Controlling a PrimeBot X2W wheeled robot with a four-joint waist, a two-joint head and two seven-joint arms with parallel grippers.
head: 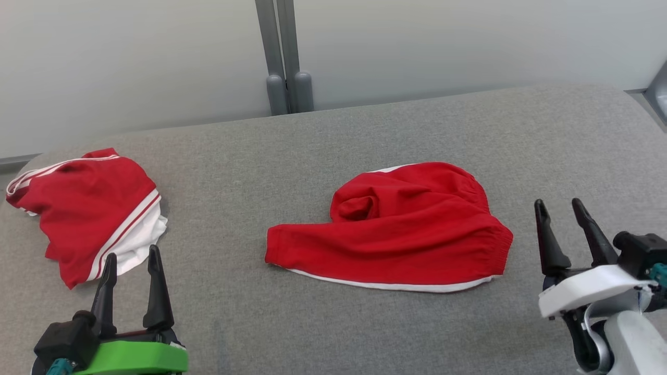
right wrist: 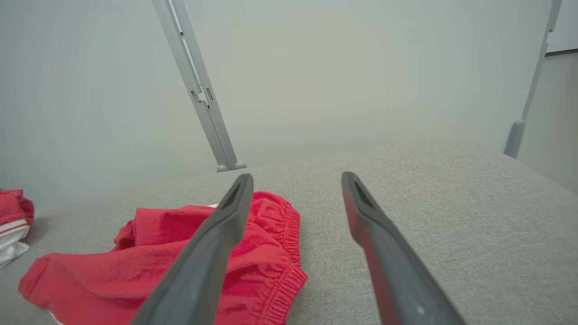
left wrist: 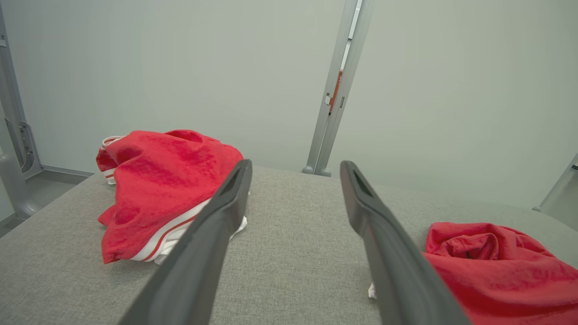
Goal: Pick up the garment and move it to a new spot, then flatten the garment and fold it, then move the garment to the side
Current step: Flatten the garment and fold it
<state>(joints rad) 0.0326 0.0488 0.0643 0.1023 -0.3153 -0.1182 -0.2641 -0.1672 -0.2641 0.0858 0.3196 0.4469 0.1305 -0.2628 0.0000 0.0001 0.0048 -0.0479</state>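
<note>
Garment lies just left of my right gripper, whose fingers stand spread and empty, pointing away from me over the grey padded surface. My left gripper sits low at the near left, fingers likewise apart and holding nothing, close to a second red garment with white stripes. The middle piece is bunched, red with a white hem, and its folds hide its shape. Both my forearms are cut off at the frame's bottom edge
</note>
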